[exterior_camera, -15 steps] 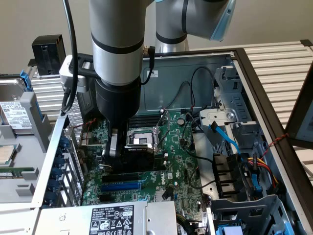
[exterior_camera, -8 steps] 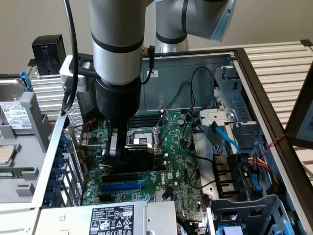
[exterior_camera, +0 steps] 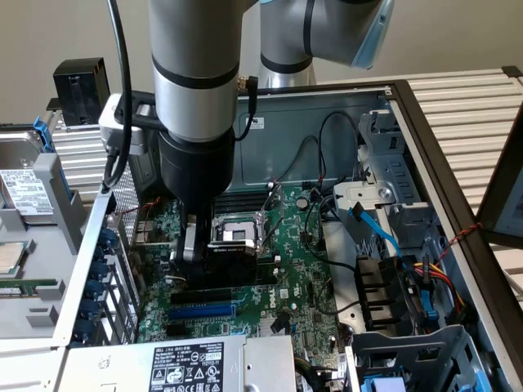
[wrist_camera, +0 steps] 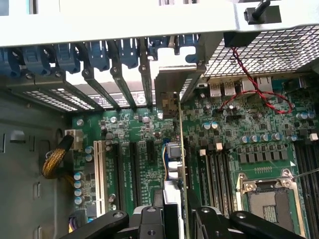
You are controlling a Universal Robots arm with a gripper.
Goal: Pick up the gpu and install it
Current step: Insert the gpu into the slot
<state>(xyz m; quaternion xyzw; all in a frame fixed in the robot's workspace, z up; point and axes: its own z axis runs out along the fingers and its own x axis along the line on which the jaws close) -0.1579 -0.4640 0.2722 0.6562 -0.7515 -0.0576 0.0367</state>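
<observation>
Slatted table (exterior_camera: 466, 106) carries the open computer case (exterior_camera: 327, 122), and your gripper (wrist_camera: 172, 219) hangs inside it, fingers pinching the gpu (wrist_camera: 174, 154) between them. You hold the card upright and edge-on, likely so that its bottom edge can meet a slot. Its silver bracket (wrist_camera: 169, 87) points away from the fingers, toward the blue clips (wrist_camera: 99, 55) on the rear wall. Beneath the gripper lies the motherboard (wrist_camera: 239, 129), with its expansion slots (wrist_camera: 134, 169) just beside the card. Whether the card is seated, you cannot tell.
</observation>
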